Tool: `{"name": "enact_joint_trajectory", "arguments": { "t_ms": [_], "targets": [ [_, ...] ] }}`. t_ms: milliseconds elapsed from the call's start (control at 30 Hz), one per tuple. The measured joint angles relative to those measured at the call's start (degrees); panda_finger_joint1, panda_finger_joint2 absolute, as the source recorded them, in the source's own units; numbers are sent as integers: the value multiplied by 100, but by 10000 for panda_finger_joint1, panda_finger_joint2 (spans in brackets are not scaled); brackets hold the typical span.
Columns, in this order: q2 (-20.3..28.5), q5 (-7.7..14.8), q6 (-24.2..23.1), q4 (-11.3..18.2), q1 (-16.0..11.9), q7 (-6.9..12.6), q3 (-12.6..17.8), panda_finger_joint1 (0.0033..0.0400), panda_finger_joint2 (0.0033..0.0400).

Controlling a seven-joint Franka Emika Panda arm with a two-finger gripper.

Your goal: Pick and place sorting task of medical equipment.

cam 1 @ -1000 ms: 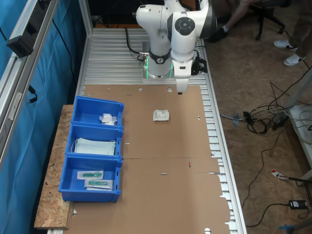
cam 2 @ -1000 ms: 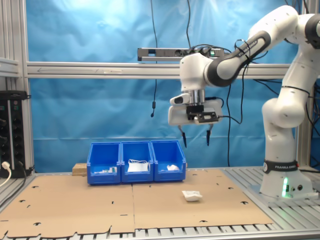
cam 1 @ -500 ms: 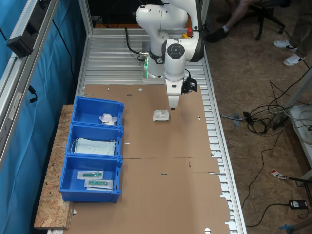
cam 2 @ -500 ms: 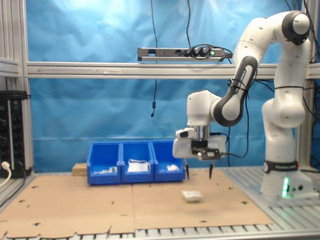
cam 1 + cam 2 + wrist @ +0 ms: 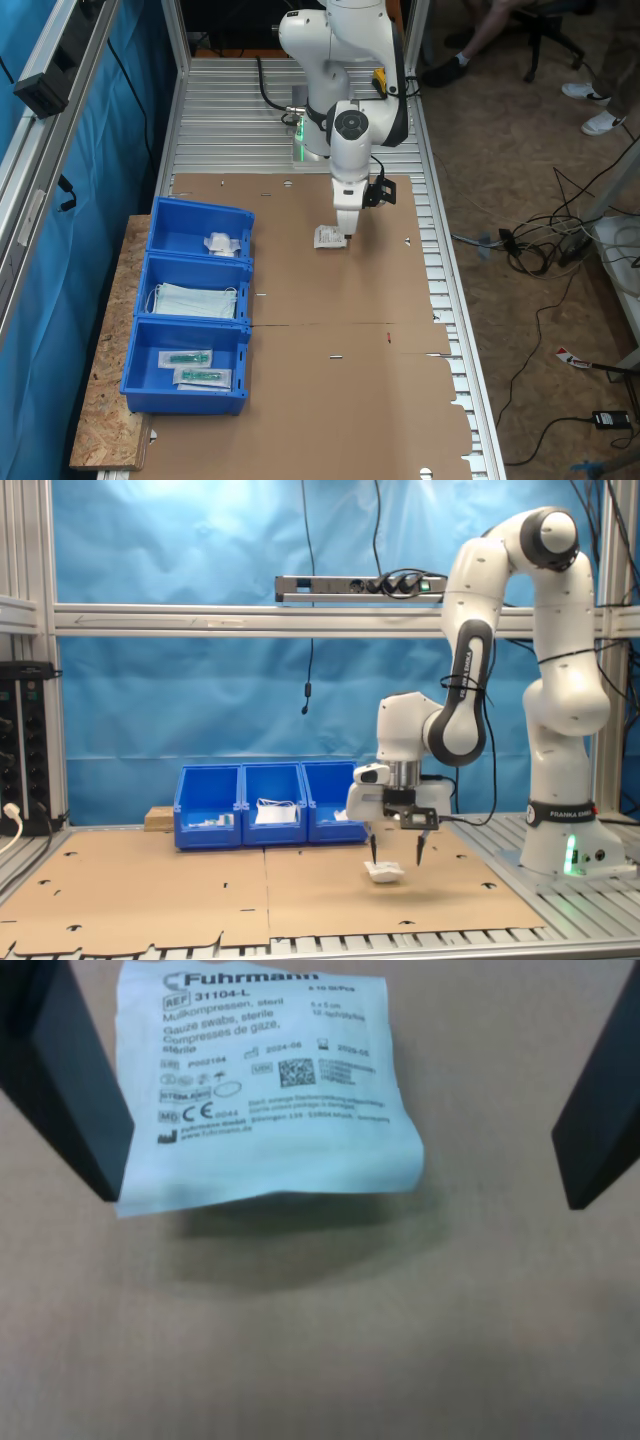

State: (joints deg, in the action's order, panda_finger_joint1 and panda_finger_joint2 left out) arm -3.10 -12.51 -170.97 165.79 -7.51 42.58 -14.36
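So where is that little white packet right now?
The white packet lies on the cardboard sheet, just under the open gripper, apart from the blue bins at the first exterior view's left.

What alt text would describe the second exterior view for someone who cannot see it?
A white robot arm lowers its open gripper over a small white packet lying on a cardboard-covered table. Three blue bins stand behind, against a blue backdrop.

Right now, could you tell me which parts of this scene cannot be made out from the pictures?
- Packet: its far edge is cut off by the frame in the wrist view; one corner sits behind a dark finger.
- Whether the gripper jaws touch the cardboard: too small in the second exterior view.
- First exterior view: the arm covers part of the packet.
- Bin contents: too small to identify.
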Motion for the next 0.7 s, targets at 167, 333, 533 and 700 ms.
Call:
{"name": "enact_joint_trajectory", "arguments": {
  "t_ms": [167, 333, 533, 700],
  "targets": [
    [-340, 0, -341, -51, 0, 0, 173, 400, 400],
    [-564, -14, -590, -100, 0, 0, 367, 400, 400],
    [-674, -45, -801, -140, 0, 0, 577, 400, 400],
    [-718, -63, -947, -163, -1, 0, 733, 400, 400]
  ]
}}
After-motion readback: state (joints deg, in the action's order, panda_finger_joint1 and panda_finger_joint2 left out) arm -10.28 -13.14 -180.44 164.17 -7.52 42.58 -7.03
